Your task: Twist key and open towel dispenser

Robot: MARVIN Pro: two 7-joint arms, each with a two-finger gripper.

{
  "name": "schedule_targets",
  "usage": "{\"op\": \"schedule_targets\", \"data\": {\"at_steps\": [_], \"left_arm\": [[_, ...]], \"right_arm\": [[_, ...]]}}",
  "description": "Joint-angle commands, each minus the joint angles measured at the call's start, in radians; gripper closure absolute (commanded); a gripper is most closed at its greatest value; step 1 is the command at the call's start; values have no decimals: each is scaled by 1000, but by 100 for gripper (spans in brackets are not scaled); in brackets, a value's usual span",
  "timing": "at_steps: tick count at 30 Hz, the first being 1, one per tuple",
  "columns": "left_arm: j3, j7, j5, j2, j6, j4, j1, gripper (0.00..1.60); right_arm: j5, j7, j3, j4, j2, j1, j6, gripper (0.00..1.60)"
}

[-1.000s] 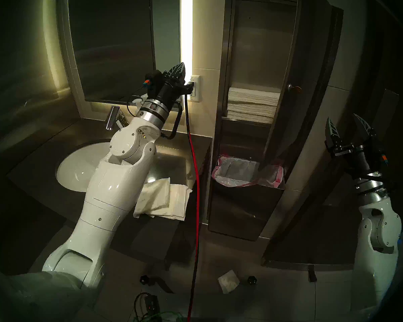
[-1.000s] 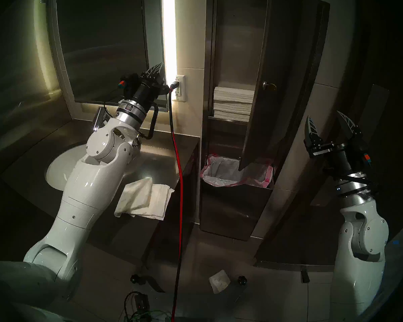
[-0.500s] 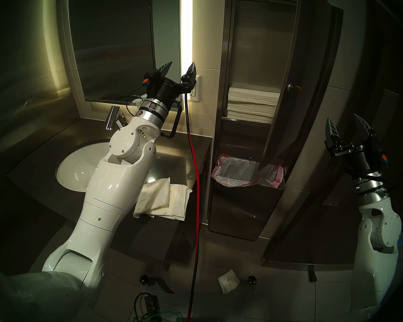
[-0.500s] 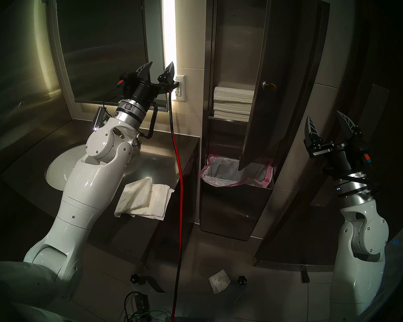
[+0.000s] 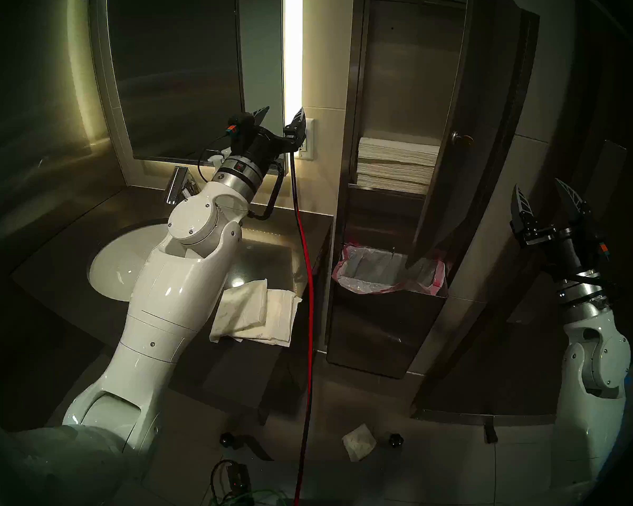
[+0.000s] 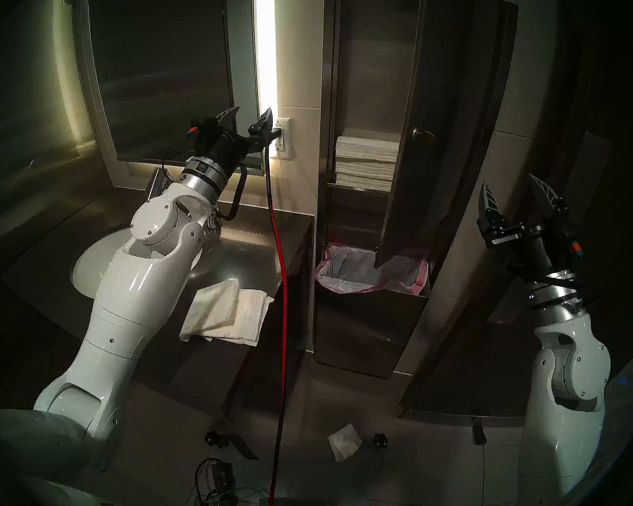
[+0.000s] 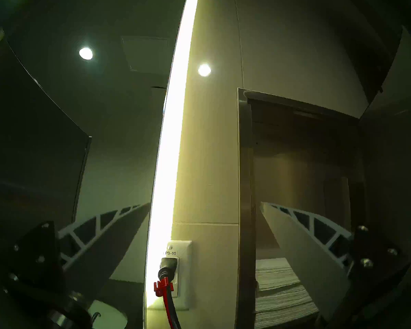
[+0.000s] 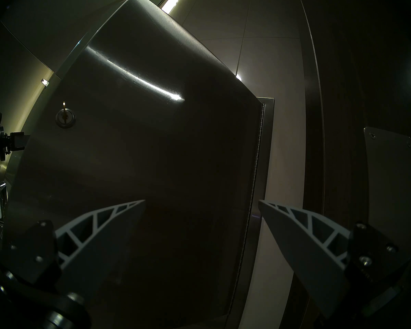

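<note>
Towel dispenser (image 5: pixel 399 92): tall brushed-steel wall cabinet, flat door (image 5: pixel 465 136) swung out on its right-edge hinge. Key (image 8: pixel 64 112) small, brassy, seated in the round lock (image 8: pixel 65 117) near the door's free edge. Inside: ribbed stack of folded paper towels (image 5: pixel 395 164); below it the pink-lined bin (image 5: pixel 388 271). Left of dispenser: wall outlet (image 7: pixel 178 274) with black-red cable (image 5: pixel 309 275), bright light strip (image 5: pixel 293 49), mirror (image 5: pixel 176 67), dark sink counter carrying white towel packs (image 5: pixel 256 311). Left pincer (image 5: pixel 282 114) spread open at the outlet, empty. Right pincer (image 5: pixel 539 196) spread open right of the door, empty.
</note>
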Motion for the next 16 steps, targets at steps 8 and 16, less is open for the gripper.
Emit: {"op": "schedule_targets", "data": {"at_steps": [8,16], "left_arm": [[-4,-11,-4,-9,-11,-14,-21,0],[-6,-14,-2,-11,-10,-14,-20,0]], "right_arm": [[-2,-1,-1,-11,2,3,0,0],[-2,-1,-1,-11,2,3,0,0]]}}
